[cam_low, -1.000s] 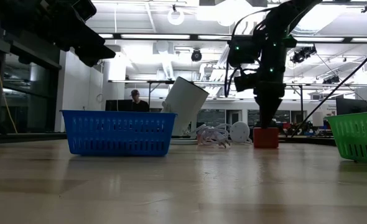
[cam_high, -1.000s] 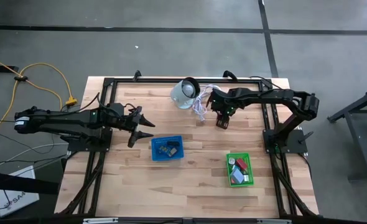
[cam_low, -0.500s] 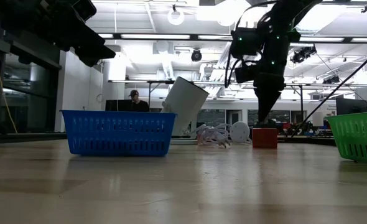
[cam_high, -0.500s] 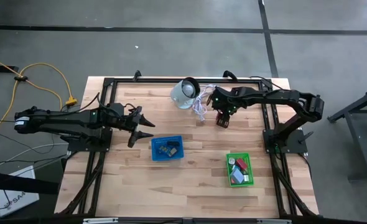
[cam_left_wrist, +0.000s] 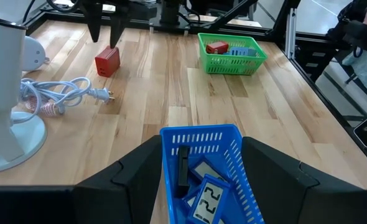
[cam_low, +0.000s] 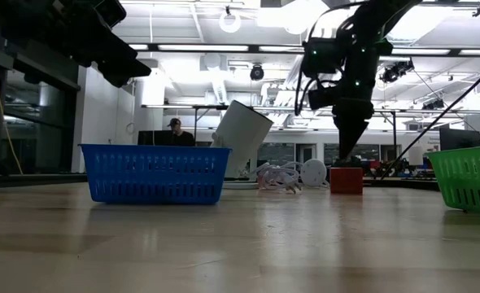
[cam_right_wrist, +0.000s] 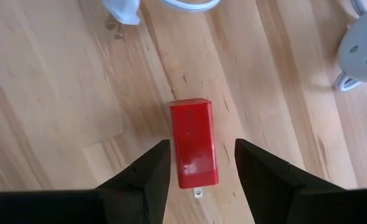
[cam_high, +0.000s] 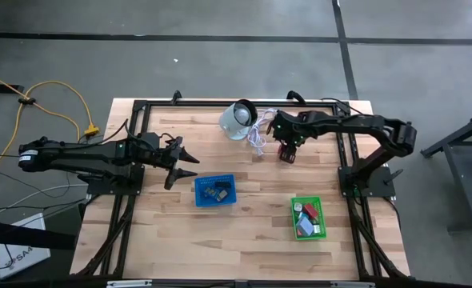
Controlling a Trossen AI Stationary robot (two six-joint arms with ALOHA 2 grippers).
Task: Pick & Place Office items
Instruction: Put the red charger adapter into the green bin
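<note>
Since a second ago the right tool (cam_low: 347, 155) has risen off the red block (cam_low: 346, 180): then its fingertips reached down around the block, now they hang just above it. The left tool (cam_high: 182, 162) has not moved.

The red block lies flat on the tabletop (cam_high: 252, 232), directly beneath the right tool and lined up between its two fingers (cam_right_wrist: 147, 171), which stand spread wider than the block and hold nothing. Just beyond the block, on the side away from the baskets, lie the white cable (cam_high: 258, 138) and the white round device (cam_high: 237, 120), so room there is tight. Toward the green basket (cam_high: 308, 218) the wood is bare and open. That basket, well apart from the right tool, holds a red piece and pale blue pieces.

The left tool hovers above the tabletop beside the blue basket (cam_high: 215, 191), fingers (cam_left_wrist: 134, 176) apart and empty. In that basket, just ahead of it, lie dark rectangular pieces (cam_left_wrist: 203, 199).
</note>
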